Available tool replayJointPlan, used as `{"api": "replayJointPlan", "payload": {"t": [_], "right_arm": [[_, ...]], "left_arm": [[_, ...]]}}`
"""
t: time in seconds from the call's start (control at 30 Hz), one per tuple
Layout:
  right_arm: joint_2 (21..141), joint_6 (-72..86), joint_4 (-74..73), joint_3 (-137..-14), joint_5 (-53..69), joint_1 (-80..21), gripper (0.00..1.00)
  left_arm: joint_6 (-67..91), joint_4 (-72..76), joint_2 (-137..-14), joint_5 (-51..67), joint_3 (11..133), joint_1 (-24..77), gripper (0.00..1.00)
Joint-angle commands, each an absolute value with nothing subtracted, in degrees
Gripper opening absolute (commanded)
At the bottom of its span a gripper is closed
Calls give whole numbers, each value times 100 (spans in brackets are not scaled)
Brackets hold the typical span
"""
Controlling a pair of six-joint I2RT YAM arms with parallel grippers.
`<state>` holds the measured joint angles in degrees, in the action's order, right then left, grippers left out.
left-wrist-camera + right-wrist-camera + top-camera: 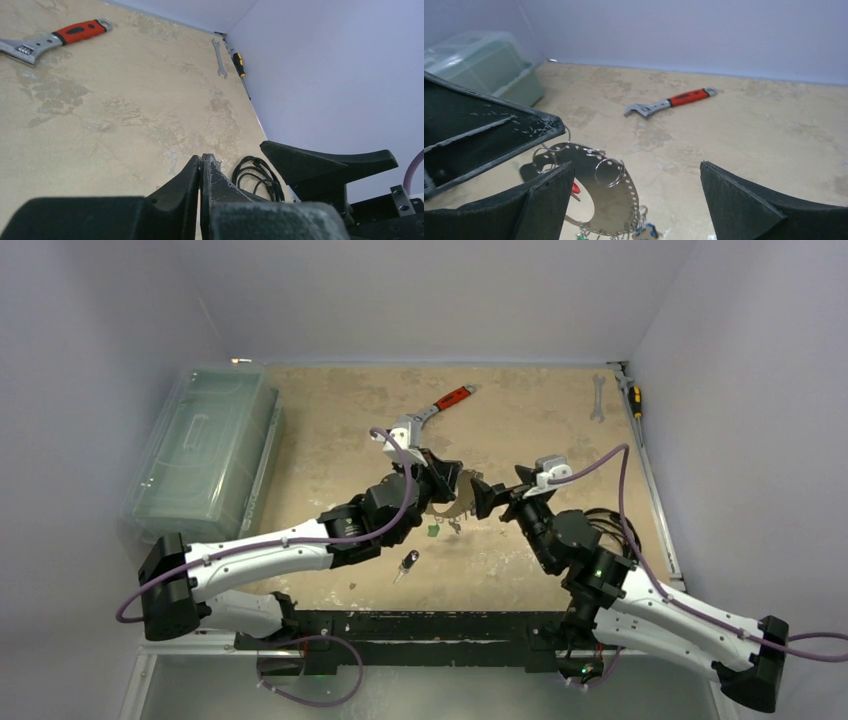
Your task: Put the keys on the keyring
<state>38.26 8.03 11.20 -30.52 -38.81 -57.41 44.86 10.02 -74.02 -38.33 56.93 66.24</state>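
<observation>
Supervisor: Grippers first, please.

Operator: My left gripper (450, 480) has its jaws pressed to a hairline in its own wrist view. I see no metal between them there. From the right wrist camera, though, the keyring (619, 205) hangs right at that finger's tip, so I judge it pinched by its upper edge. My right gripper (636, 170) is spread wide, holds nothing, and faces the ring from just beside it.

Supervisor: How far along are we?

Operator: Partway, I'd say. Small split rings sit through the plate's holes, and keys (645, 232) with blue, green and red tags dangle at its lower edge. A black-headed key (408, 562) lies loose on the table (540, 430), nearer the arm bases than the ring, so at least that one is left.

Supervisor: And around it?

Operator: The tabletop is beige and blotchy. A red-handled wrench (447, 403) lies beyond the ring, with a spanner (598, 397) and a screwdriver (634, 398) at the far right edge. A coiled black cable (257, 175) sits by my right arm, and a clear lidded box (205, 445) stands on the left. Plain pale walls close three sides.
</observation>
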Motion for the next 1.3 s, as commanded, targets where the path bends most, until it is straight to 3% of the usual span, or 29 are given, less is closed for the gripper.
{"api": "replayJointPlan", "payload": {"t": [0.0,0.13,0.6,0.87,1.27], "right_arm": [[3527,792,855,-3409,-3042,-5739,99],[3222,844,778,-3495,-2402,-5739,97],[2947,1271,1248,-3779,1221,-5211,60],[3015,1457,1690,-3796,2021,-4954,51],[3107,1653,2017,-4075,2448,-4667,48]], "left_arm": [[3583,1700,-6843,-3605,5460,6612,0],[2867,1678,-6533,-3156,5346,6601,0],[1873,1786,-5608,-1560,5188,6592,0],[1630,1969,-5325,-712,5194,6592,0],[1422,2095,-4900,70,5009,6592,0]]}}
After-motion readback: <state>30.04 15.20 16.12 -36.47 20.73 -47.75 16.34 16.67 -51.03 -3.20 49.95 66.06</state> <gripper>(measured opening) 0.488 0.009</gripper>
